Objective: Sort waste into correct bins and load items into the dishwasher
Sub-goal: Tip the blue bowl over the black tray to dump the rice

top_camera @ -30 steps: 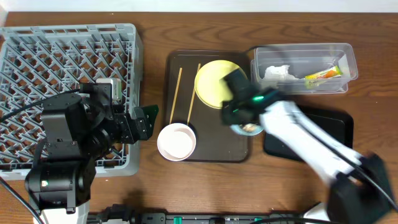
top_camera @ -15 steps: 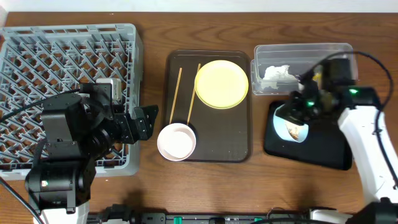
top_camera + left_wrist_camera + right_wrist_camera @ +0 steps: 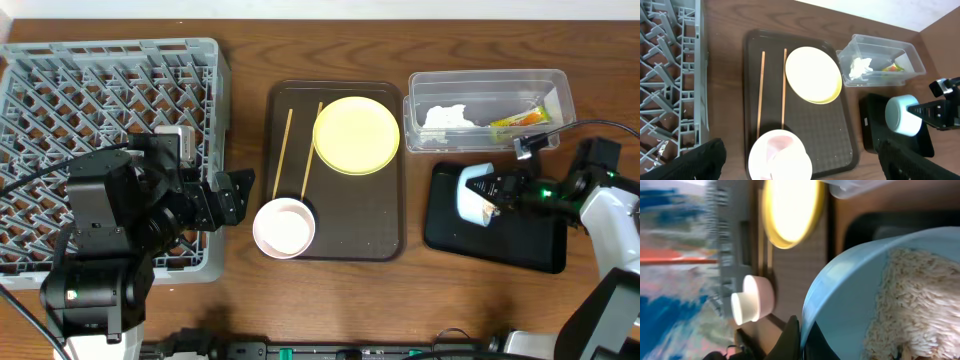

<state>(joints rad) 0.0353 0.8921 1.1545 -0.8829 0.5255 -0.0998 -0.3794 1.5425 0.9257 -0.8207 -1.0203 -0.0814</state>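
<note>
R pincer (image 3: 495, 193) clamped on rim of small light blue bowl (image 3: 471, 192), bowl tipped on its side.
Bowl sits over flat black rectangular tray (image 3: 520, 248) under the pincer, w/ pale rice-like crumbs (image 3: 912, 305) inside. L pincer (image 3: 233, 196) jaws wide apart, holding nothing, at edge of big grey lattice dish rack (image 3: 100, 80); small white bowl (image 3: 284, 227) just beside it.

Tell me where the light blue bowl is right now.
Overhead view, right side: the blue bowl is tipped on its side above the black tray, pinched by the right gripper, near the clear tub.
</note>
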